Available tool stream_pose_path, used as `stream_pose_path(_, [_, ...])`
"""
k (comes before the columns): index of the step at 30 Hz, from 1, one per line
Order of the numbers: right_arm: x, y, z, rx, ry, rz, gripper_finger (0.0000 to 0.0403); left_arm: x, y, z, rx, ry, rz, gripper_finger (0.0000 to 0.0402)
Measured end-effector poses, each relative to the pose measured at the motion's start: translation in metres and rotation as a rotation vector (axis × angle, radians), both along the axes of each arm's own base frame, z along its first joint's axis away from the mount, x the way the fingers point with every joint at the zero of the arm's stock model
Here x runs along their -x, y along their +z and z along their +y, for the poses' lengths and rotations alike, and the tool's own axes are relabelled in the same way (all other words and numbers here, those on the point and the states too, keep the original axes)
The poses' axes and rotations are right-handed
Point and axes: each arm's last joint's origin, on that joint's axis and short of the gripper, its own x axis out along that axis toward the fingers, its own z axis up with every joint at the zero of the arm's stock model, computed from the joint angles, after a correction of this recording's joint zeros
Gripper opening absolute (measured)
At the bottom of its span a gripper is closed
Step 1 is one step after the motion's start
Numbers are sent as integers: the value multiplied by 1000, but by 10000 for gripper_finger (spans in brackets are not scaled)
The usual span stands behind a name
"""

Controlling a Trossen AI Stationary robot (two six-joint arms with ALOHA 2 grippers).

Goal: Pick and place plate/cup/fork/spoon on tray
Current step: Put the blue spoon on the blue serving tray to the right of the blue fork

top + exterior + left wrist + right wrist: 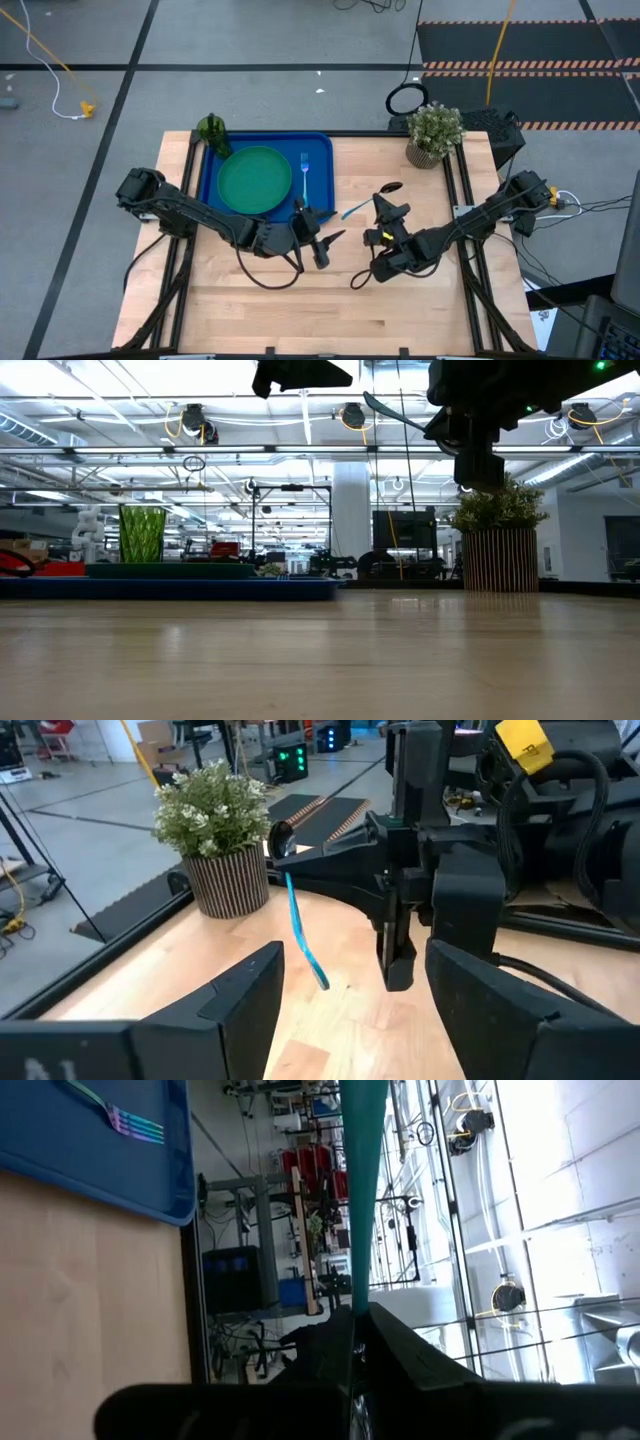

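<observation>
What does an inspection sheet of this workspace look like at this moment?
Surface: wooden table, bare in front.
Tray: blue tray at the back left, holding the plate and the fork; cup at its far left corner.
Spoon: spoon lifted off the table, pinched in the right claw.
Clutter: potted plant at the back right.
Claws: left claw open, empty, facing the spoon; right claw shut on the spoon.
Cables: black loops on the table under the arms; yellow cable on the floor.
Surroundings: grey floor, striped mat behind.
</observation>
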Motion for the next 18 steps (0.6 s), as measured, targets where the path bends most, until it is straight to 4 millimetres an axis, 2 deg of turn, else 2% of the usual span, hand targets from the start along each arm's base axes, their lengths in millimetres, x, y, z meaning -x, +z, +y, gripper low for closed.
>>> stream_pose_path(4, [-2, 1, 1, 2, -1, 3, 2, 0, 0, 2, 24, 29, -12, 244])
stream_pose_path(13, [-7, 5, 3, 6, 0, 12, 2, -16, -26, 9, 72, 138, -24, 243])
stream_pose_path(18, [-7, 5, 3, 8, 0, 16, 2, -20, -25, 11, 86, 144, -70, 243])
